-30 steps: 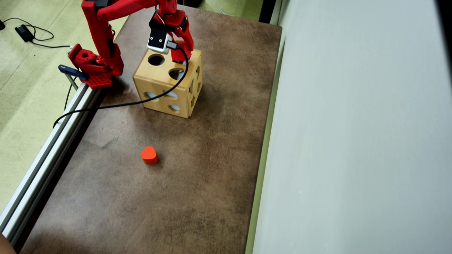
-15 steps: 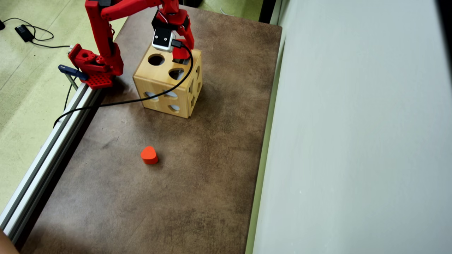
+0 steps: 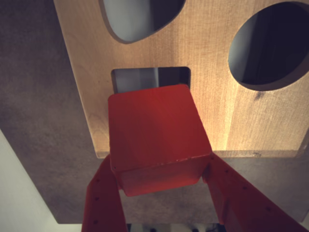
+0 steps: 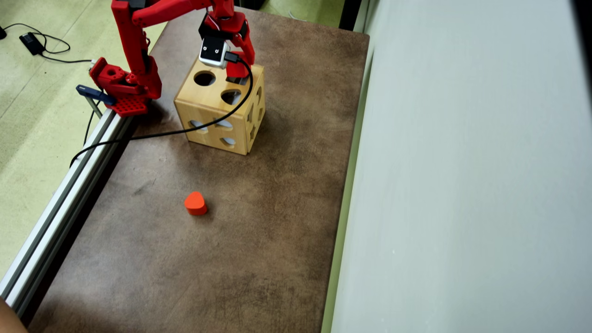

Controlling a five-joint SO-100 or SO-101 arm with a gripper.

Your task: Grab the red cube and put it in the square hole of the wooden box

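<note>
- Wrist view, nearest: the gripper [image 3: 159, 169] is clamped on the red cube [image 3: 154, 135], one red finger [image 3: 104, 203] pressed to each side of it.
- The cube hangs over the top face of the wooden box [image 3: 212, 106], its far edge overlapping the square hole [image 3: 149, 77]; only the hole's far strip shows past it. Cube looks turned slightly against the hole's straight sides.
- Beyond, at 11 o'clock of the cube, a rounded teardrop cut-out [image 3: 140, 17]; at 2 o'clock, a round cut-out [image 3: 270, 46].
- Overhead view: the gripper [image 4: 237, 74] sits over the back right corner of the wooden box [image 4: 208, 111], near the top-face edge.
- A black cable [image 4: 185, 132] sags from the wrist camera [image 4: 212, 52] across the box's top and front face, then off to the aluminium rail [image 4: 60, 208] at 8 o'clock.
- Arm base [image 4: 122, 88] stands just beside the box at 9 o'clock.
- An orange-red heart-like block [image 4: 195, 203] lies well apart at 6 o'clock, on open brown table [image 4: 259, 240].
- Bare table all round the block; a pale wall [image 4: 462, 185] bounds the table at 3 o'clock.
</note>
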